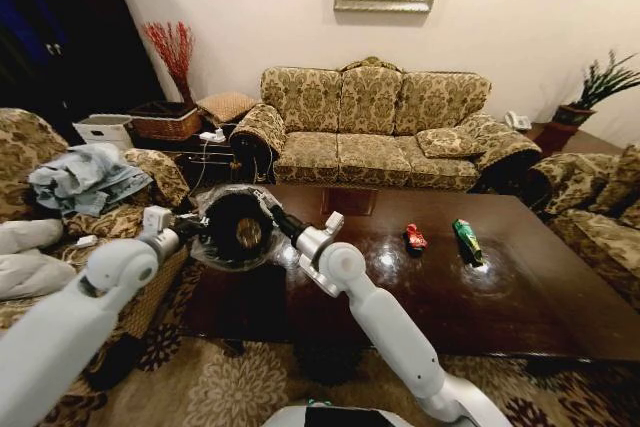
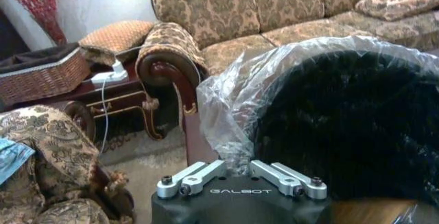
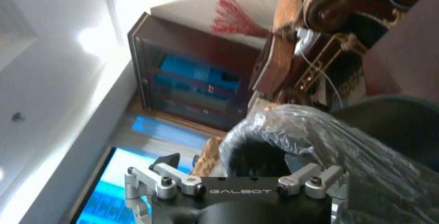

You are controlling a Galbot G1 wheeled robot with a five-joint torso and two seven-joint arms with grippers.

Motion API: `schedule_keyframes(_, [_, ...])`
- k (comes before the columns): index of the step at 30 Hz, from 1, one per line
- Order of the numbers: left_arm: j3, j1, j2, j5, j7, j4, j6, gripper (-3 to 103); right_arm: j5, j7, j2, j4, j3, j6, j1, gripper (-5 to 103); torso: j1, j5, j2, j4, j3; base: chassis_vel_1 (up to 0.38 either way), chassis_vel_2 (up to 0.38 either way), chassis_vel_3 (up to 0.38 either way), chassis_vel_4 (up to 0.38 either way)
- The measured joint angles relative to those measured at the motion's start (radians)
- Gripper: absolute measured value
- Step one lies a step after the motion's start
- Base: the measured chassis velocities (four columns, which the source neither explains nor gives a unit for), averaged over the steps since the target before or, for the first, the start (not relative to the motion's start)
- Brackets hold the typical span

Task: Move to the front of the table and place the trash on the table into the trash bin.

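Note:
The trash bin (image 1: 225, 237), black with a clear shiny liner, is lifted and tipped at the table's left end, its mouth facing me. My left gripper (image 1: 190, 230) is shut on its rim and liner (image 2: 237, 170), with the dark bin (image 2: 343, 131) just beyond. My right gripper (image 1: 278, 219) hovers at the bin's mouth, its fingers spread open (image 3: 240, 178) before the liner (image 3: 309, 126). Something tan shows inside the bin. On the dark glossy table (image 1: 520, 287) lie a red piece (image 1: 414, 238) and a green bottle (image 1: 466, 240), side by side toward the far right.
A patterned sofa (image 1: 370, 127) stands behind the table. Armchairs flank it, the left one (image 1: 90, 177) piled with clothes, the right one (image 1: 590, 197) close to the table's edge. A wicker basket (image 1: 165, 122) sits on a side table. Carpet (image 1: 230, 377) lies in front.

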Motion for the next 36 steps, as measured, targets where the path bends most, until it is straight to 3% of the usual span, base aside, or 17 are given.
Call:
schedule_keyframes(3, [-0.006,-0.004,0.037,-0.050,0.000,-0.002,0.024,0,-0.014,-0.036,-0.010,0.012,0.000,-0.014,-0.021,100,0.000,-0.0001,0.000,0.0002,0.000,0.000,0.000,0.000,0.000])
schedule_keyframes(6, [-0.021,-0.017,0.099,-0.147,0.005,0.005,0.045,0,-0.145,-0.258,-0.052,0.034,0.017,-0.012,-0.066,100,0.000,0.0000,0.000,-0.0001,0.000,0.000,0.000,0.000,0.000])
schedule_keyframes(7, [-0.021,-0.017,0.099,-0.147,0.005,0.005,0.045,0,-0.145,-0.258,-0.052,0.034,0.017,-0.012,-0.066,100,0.000,0.0000,0.000,-0.0001,0.000,0.000,0.000,0.000,0.000])
schedule_keyframes(11, [-0.026,-0.025,0.162,-0.298,-0.040,0.029,0.046,0,-0.460,-0.513,-0.113,0.016,0.115,0.105,-0.112,100,0.000,0.0000,0.000,-0.0001,0.000,0.000,0.000,0.000,0.000])
schedule_keyframes(12, [-0.026,-0.028,0.168,-0.329,-0.060,0.033,0.046,0,-0.533,-0.543,-0.126,0.005,0.135,0.140,-0.117,100,0.000,0.0000,0.000,-0.0001,0.000,0.000,0.000,0.000,0.000])
schedule_keyframes(13, [-0.026,-0.028,0.168,-0.329,-0.060,0.033,0.046,0,-0.533,-0.543,-0.126,0.005,0.135,0.140,-0.117,100,0.000,0.0000,0.000,-0.0001,0.000,0.000,0.000,0.000,0.000])
schedule_keyframes(14, [-0.024,-0.034,0.178,-0.382,-0.108,0.041,0.046,0,-0.680,-0.573,-0.152,-0.017,0.173,0.206,-0.126,100,0.000,0.0002,0.000,0.0000,0.000,0.000,0.000,0.000,0.000])
schedule_keyframes(15, [-0.020,-0.038,0.185,-0.422,-0.148,0.049,0.046,0,-0.809,-0.579,-0.178,-0.038,0.210,0.261,-0.137,100,0.000,0.0002,0.000,0.0000,0.000,0.000,0.000,0.000,0.000])
schedule_keyframes(16, [-0.020,-0.038,0.185,-0.422,-0.148,0.049,0.046,0,-0.809,-0.579,-0.178,-0.038,0.210,0.261,-0.137,100,0.000,0.0002,0.000,0.0000,0.000,0.000,0.000,0.000,0.000])
schedule_keyframes(17, [-0.014,-0.039,0.195,-0.459,-0.181,0.060,0.046,0,-1.003,-0.555,-0.211,-0.052,0.275,0.299,-0.164,100,0.000,-0.0002,0.000,0.0000,0.000,0.000,0.000,0.000,0.000])
schedule_keyframes(18, [-0.010,-0.038,0.205,-0.473,-0.187,0.068,0.046,0,-1.111,-0.519,-0.232,-0.045,0.323,0.281,-0.192,100,0.000,0.0000,0.000,-0.0001,0.000,0.000,0.000,0.000,0.000])
schedule_keyframes(19, [-0.010,-0.038,0.205,-0.473,-0.187,0.068,0.046,0,-1.111,-0.519,-0.232,-0.045,0.323,0.281,-0.192,100,0.000,0.0000,0.000,-0.0001,0.000,0.000,0.000,0.000,0.000])
schedule_keyframes(22, [-0.004,-0.032,0.233,-0.518,-0.193,0.086,0.046,0,-1.307,-0.459,-0.281,-0.020,0.419,0.234,-0.261,100,0.000,-0.0001,0.000,-0.0003,0.000,0.000,0.000,0.000,0.000])
schedule_keyframes(26, [0.000,-0.008,0.283,-0.529,-0.169,0.093,0.044,0,-1.378,-0.467,-0.303,-0.034,0.478,0.254,-0.301,100,0.000,-0.0001,0.000,-0.0002,0.000,0.000,0.000,0.000,0.000])
schedule_keyframes(30, [0.003,0.000,0.337,-0.515,-0.129,0.093,0.044,0,-1.370,-0.467,-0.308,-0.035,0.512,0.256,-0.323,100,0.000,-0.0001,0.000,0.0000,0.000,0.000,0.000,0.000,0.000])
schedule_keyframes(32, [-0.002,0.003,0.410,-0.513,-0.093,0.079,0.044,0,-1.370,-0.459,-0.306,-0.083,0.555,0.265,-0.326,100,0.000,0.0000,0.000,0.0002,0.000,0.000,0.000,0.000,0.000])
schedule_keyframes(36, [-0.003,0.009,0.432,-0.506,-0.087,0.065,0.042,0,-1.351,-0.428,-0.292,-0.152,0.585,0.276,-0.317,100,0.000,0.0003,0.000,-0.0002,0.000,0.000,0.000,0.000,0.000])
